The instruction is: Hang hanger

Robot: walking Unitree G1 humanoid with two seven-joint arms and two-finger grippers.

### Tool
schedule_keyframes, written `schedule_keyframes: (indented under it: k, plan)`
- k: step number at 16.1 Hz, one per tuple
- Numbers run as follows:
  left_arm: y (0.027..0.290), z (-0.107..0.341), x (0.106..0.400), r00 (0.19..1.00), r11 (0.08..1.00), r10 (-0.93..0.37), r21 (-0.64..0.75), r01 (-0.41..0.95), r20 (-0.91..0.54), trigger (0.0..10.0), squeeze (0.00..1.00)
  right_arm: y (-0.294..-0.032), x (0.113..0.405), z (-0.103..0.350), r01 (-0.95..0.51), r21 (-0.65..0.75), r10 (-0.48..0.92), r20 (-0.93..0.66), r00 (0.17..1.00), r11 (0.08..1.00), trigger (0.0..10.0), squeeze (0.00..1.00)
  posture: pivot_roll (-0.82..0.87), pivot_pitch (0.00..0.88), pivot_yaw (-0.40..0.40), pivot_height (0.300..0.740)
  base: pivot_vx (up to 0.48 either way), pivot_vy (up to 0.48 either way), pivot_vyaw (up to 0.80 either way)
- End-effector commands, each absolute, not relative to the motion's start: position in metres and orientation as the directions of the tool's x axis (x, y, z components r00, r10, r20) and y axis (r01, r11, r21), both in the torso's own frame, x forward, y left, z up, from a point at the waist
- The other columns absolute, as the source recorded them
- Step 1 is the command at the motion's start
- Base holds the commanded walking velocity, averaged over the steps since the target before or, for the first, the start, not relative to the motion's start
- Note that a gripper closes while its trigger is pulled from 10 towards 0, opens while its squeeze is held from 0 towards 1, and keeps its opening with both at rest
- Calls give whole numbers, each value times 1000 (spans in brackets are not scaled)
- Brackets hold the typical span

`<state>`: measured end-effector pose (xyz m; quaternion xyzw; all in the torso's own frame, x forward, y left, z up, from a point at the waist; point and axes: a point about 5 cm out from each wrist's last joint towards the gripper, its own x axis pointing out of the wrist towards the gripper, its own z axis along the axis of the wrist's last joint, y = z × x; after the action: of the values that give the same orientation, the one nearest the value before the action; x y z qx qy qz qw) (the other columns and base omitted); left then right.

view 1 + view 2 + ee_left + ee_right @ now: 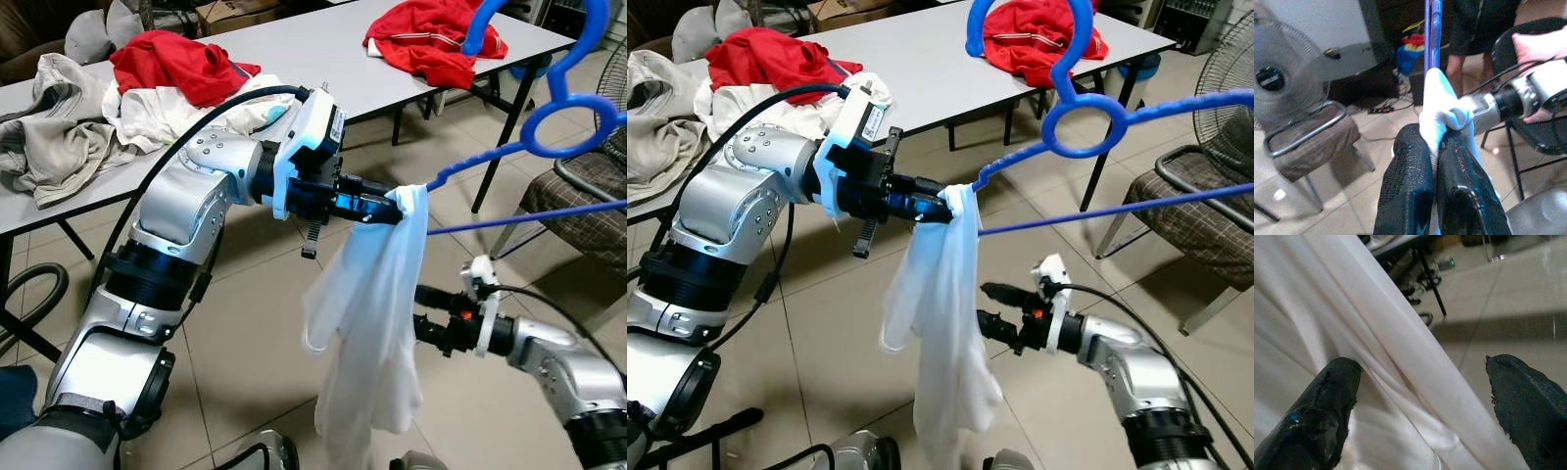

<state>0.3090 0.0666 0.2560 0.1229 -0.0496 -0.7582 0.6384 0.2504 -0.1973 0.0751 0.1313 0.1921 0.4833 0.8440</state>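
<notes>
left hand [387,209] is clenched on a white cloth [367,323] draped over the blue hanger [549,127], above a tiled floor [245,323]. right hand [991,305] is spread apart beside the cloth. behind, a grey worktop [304,49] carries clothes [176,64].

The left gripper [1435,161] has matt black fingers [1403,196] with a fine rough grain, pinched on thin, smooth white cloth [367,313]. Beyond them runs a glossy blue plastic hanger [1087,127]. The right gripper [1422,396], below, shows the same pitted black pads [1327,411], spread beside the cloth. Both arms are brushed silver metal.
</notes>
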Motion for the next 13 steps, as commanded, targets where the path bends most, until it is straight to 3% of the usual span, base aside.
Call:
schedule_keyframes:
  k: [1,4,6,10,11,12,13]
  plan:
    - [69,258,311,-126,-157,-983,253,955,-132,0,0,-198,250,89,-798,391,887,-139,441,458,10000,0,-135,0,100,740,0,0,0]
    - [67,261,312,-122,-144,-987,257,956,-100,0,0,-197,242,80,-803,405,899,-221,378,437,10000,0,-140,0,100,740,0,0,0]
    - [65,271,312,-122,-132,-991,276,952,-53,0,0,-194,227,49,-777,450,880,-388,273,440,10000,0,-137,0,96,740,0,0,0]
    - [68,280,312,-119,-120,-993,293,949,-22,0,0,-214,210,11,-648,480,765,-588,262,591,10000,0,-133,0,86,740,0,0,0]
    - [69,280,311,-114,-116,-993,295,948,-22,0,0,-222,205,2,-624,459,720,-646,255,632,6980,0,-133,0,85,740,0,0,0]
    - [70,280,311,-112,-114,-993,296,948,-25,0,0,-226,202,-2,-609,449,697,-670,256,654,6980,0,-134,0,83,740,0,0,0]
    - [72,277,311,-106,-112,-994,294,949,-36,0,0,-235,199,-8,-560,443,667,-685,292,700,0,0,-135,0,82,740,0,0,0]
